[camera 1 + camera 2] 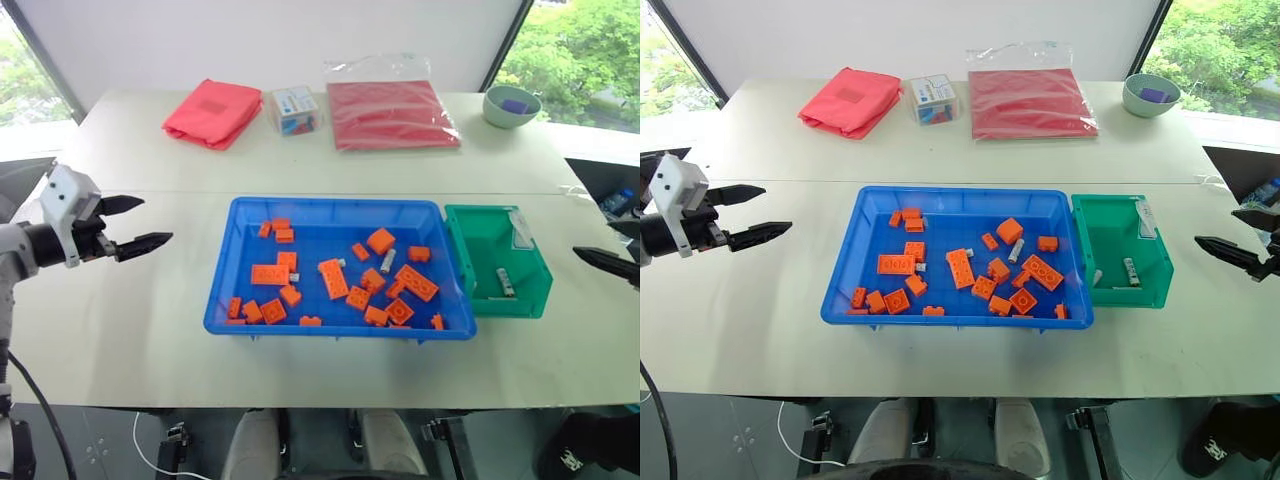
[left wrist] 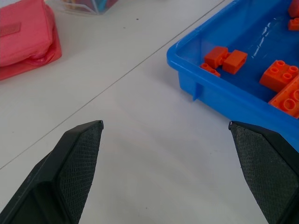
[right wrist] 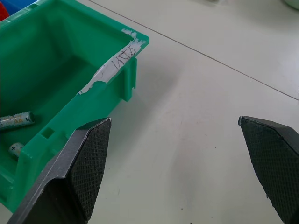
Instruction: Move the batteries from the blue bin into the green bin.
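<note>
- A pale table stands before a white wall, with windows and green trees at both far corners.
- At the left, the left gripper hovers over bare tabletop, well apart from the bin, its two black fingers spread wide with nothing between them.
- On the far side lie a folded pink cloth, a small clear box, a red cloth in a plastic bag and a pale green bowl.
- The blue bin sits mid-table, scattered with orange bricks; a few batteries lie among them.
- The green bin stands just beside the blue one's right end; two batteries lie inside it, one flat on its floor and another by its near-left wall.
- At the right, the right gripper hangs over the table beyond the green bin, fingers parted and empty.
</note>
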